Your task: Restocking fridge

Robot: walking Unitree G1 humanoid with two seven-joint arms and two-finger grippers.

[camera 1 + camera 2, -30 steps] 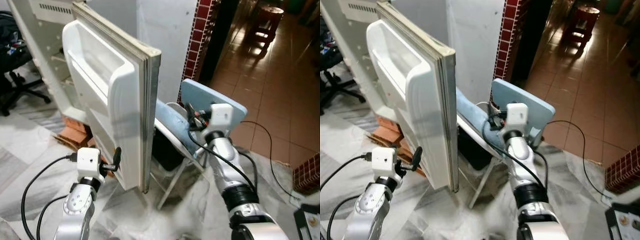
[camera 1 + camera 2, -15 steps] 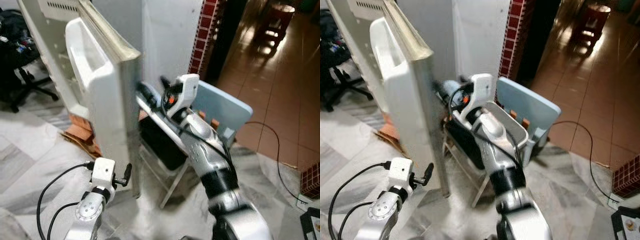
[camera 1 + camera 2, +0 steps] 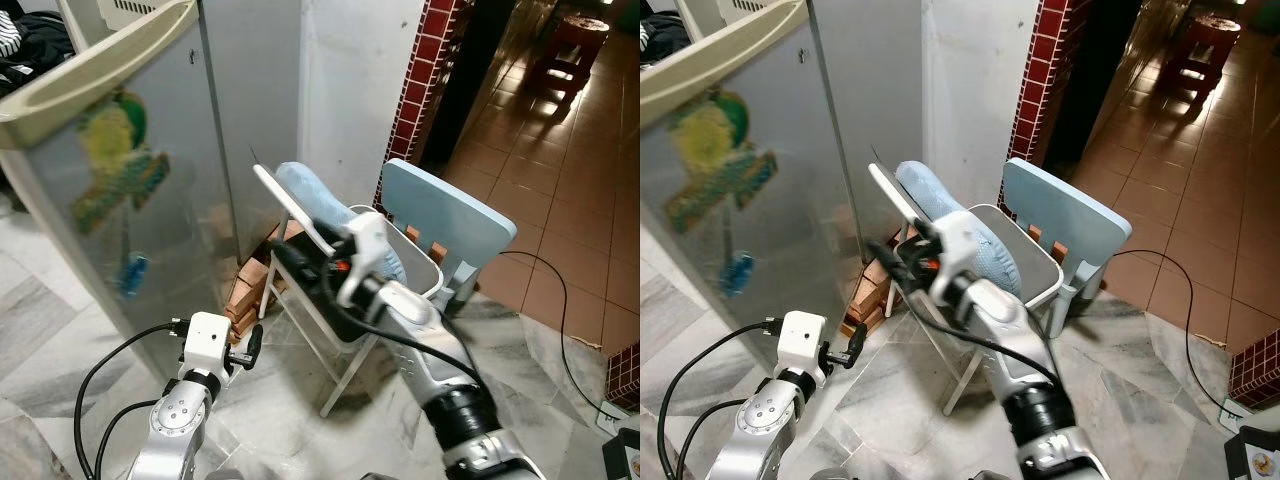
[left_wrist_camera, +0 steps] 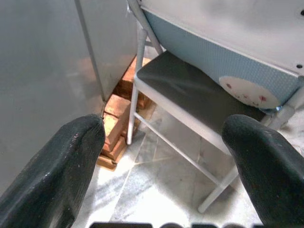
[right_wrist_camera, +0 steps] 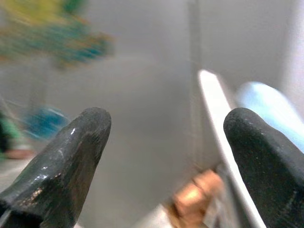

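Observation:
The fridge door (image 3: 110, 200) shows its grey outer face, with a yellow-green sticker (image 3: 110, 165) and a small blue one (image 3: 133, 275). It stands at or close to the fridge cabinet (image 3: 250, 100); the seam cannot be made out. My right gripper (image 3: 300, 262) is open at mid height, just right of the door's edge and over a folding chair (image 3: 320, 305). In its wrist view the right gripper (image 5: 166, 128) faces the stickered door with nothing between its fingers. My left gripper (image 3: 250, 347) hangs low beside the door's bottom corner, open and empty (image 4: 166, 142).
A light blue cushion (image 3: 310, 200) leans on the folding chair. Behind stand a white basket (image 3: 418, 262) and a light blue plastic chair (image 3: 450, 215). Bricks (image 3: 245, 290) prop the fridge's foot. A red-tiled pillar (image 3: 425, 70) and a floor cable (image 3: 560, 330) are to the right.
The door has swung from wide open, inner shelves showing, round toward the cabinet. My right arm swept left across the chair with it. The camera has shifted too.

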